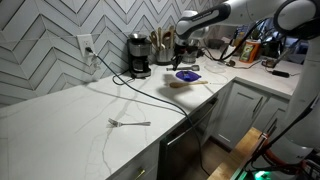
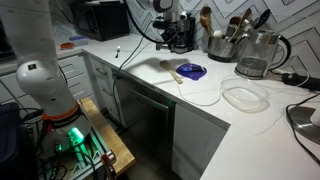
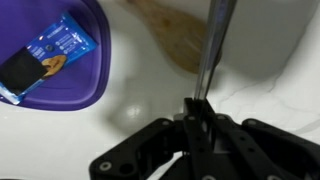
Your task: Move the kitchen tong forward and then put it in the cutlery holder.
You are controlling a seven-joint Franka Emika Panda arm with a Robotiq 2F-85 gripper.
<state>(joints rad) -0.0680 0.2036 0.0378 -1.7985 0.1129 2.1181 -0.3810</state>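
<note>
Grip is my main worry here. My gripper (image 3: 199, 118) is closed almost fully, and its two black fingers pinch the kitchen tong (image 3: 212, 50) near one end. The rest of the slim metal runs straight away from my fingertips in the wrist view. I cannot tell if its far end touches the counter or hangs free.

The hold is on a thin, smooth piece and near its end, so I judge that the tong can turn between my pads or slide out if I move fast or tilt the wrist.

Just beyond my fingers, beside the tong, lies the wooden spoon (image 3: 165, 35). To the left of my fingers is the purple plate (image 3: 70, 85) with a blue packet (image 3: 45, 55) on it. If I push forward while I am low, the free end can drag on the spoon or hit the rim of the plate and move them.

The cutlery holder (image 2: 222, 42) stands near my gripper in an exterior view, and it already has other utensils in it. If I lower the tong at an angle, it can catch on them or on the rim, and then lean out or fall back. The kettle (image 2: 258, 55) stands just past the holder, so a wide swing could knock it.
</note>
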